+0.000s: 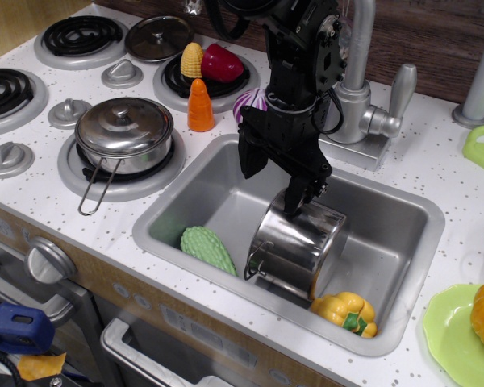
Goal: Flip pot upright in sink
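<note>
The small shiny steel pot (294, 246) lies tilted in the grey sink (226, 169), right of centre. Its flat end points to the right, and its end with the wire loop handle (254, 264) is low towards the front. My black gripper (273, 192) hangs from above just over the pot's upper side. Its jaws stand apart. The right fingertip (295, 201) touches the pot's upper edge, and the left finger (252, 160) hangs free over the basin. Whether the pot's opening faces down is hard to tell.
In the sink, a green vegetable (208, 248) lies left of the pot and a yellow pepper (345, 313) at the front right. The faucet (359, 97) stands behind. A lidded pan (125, 133) and toy vegetables (200, 106) are on the stove. A green plate (450, 334) is at the right.
</note>
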